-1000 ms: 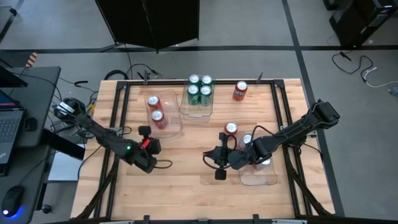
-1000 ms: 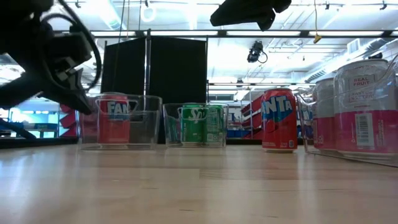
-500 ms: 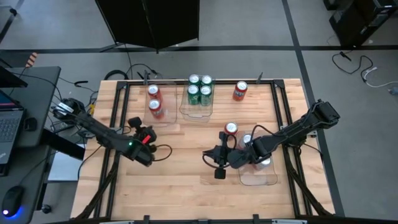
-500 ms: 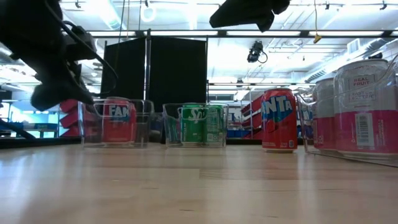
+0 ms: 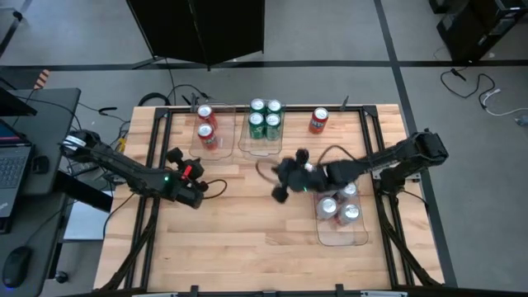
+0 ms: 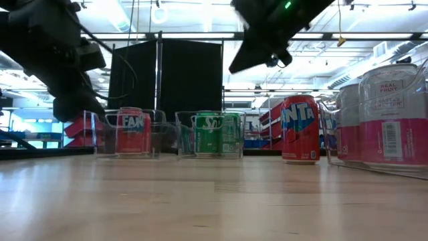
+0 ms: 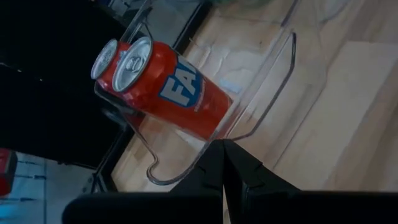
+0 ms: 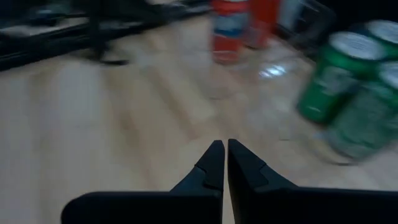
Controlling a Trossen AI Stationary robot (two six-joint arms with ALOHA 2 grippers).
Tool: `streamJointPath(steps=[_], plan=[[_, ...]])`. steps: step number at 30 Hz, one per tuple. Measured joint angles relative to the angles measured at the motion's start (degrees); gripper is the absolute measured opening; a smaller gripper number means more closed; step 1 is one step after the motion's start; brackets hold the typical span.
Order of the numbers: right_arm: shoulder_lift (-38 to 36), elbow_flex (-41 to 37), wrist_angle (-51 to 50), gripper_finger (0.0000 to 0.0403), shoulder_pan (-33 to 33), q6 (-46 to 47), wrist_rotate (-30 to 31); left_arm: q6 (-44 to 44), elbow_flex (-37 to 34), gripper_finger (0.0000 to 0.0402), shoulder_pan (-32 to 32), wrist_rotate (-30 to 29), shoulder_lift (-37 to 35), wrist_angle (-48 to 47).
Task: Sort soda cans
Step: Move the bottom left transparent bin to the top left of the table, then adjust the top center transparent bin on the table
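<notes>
Soda cans point(image 5: 265, 118), glossy metal cylinders, fill clear plastic trays point(image 5: 262, 149) at twelve o'clock; both grippers point(image 5: 279, 192) point(image 5: 174, 155) pressed together, empty.

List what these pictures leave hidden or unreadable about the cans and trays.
- Right tray: the high view shows the right arm crossing it, so its can count stays unclear.
- Silver-white can: cut off by the low view's edge.
- Second red can: left wrist view, mostly hidden behind the front one.
- Green cans: right wrist view, blurred, labels unreadable.

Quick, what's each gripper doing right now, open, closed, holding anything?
Left gripper: closed, empty, near the clear tray.
Right gripper: closed, holding nothing.
</notes>
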Motion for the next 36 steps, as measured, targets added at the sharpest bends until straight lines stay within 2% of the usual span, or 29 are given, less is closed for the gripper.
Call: streamJointPath(steps=[5,11,18,21,29,36], plan=[[0.0,2.0,-3.9,0.0007,-10.3,1.3,-0.1,6.2,-1.4,0.0000,2.7,-0.4,-1.4,6.5],[0.0,2.4,-3.6,0.0007,-24.7,2.3,-6.4,15.7,-4.2,0.0000,6.3,-0.3,-1.4,19.3],[1.5,2.5,-2.7,0.0007,-36.5,4.4,-12.0,18.0,-4.5,0.0000,7.6,0.5,-1.9,20.8],[3.5,2.5,-1.2,0.0007,-38.4,4.3,-15.2,18.0,-4.5,0.0000,7.1,2.5,-3.4,20.9],[9.6,2.5,0.2,0.0007,-41.2,6.2,-15.2,21.1,-4.5,0.0000,3.9,11.2,-10.3,27.8],[13.3,2.4,2.3,0.0007,-42.3,6.5,-19.5,23.9,-4.5,0.0000,3.0,13.0,-15.5,29.5]])
